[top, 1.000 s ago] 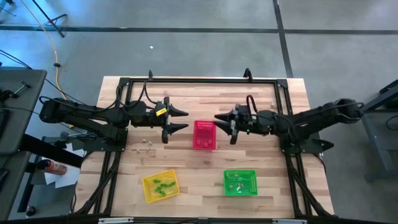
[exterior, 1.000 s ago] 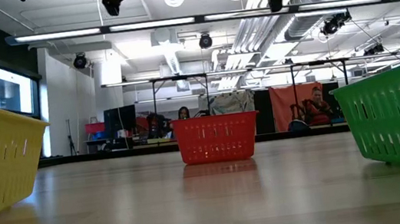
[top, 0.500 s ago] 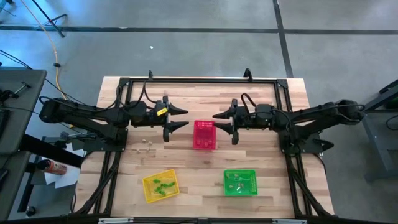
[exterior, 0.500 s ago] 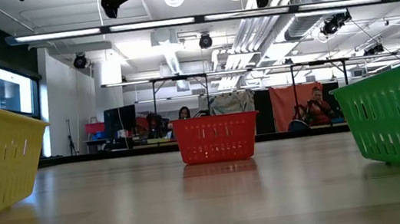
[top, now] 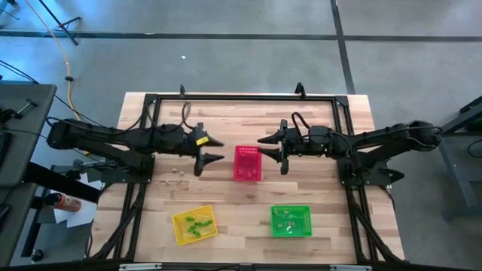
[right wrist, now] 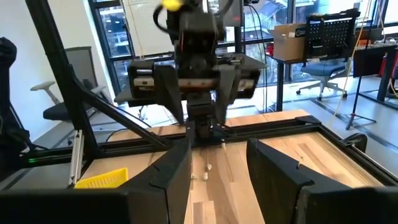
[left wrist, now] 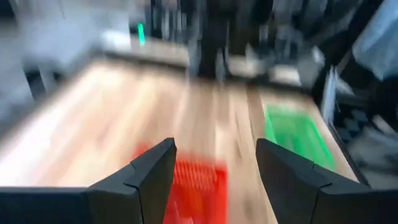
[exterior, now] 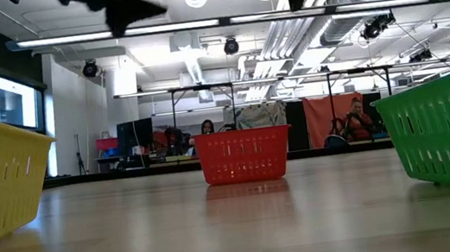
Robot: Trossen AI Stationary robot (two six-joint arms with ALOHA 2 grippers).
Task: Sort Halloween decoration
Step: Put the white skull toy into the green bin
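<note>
**Desk:** How far along is the sorting?

**Photographer:** Partly done, by the look of it. Green trinkets (top: 194, 224) lie in the yellow basket (top: 181, 234), more sit in the green basket (top: 303, 227), and a few pale trinkets (top: 178, 174) remain loose on the table (top: 241, 196). What the red basket (top: 248, 163) holds is too small to tell.

**Desk:** And the arms?

**Photographer:** The left gripper (top: 213, 150) hangs in the air just beside the red basket, fingers half open, empty. The right gripper (top: 269, 148) hangs on the basket's other side, jaws parted, nothing between them. The loose pale trinkets lie on the table below and behind the left gripper, back along its arm, well apart from the right gripper.
</note>
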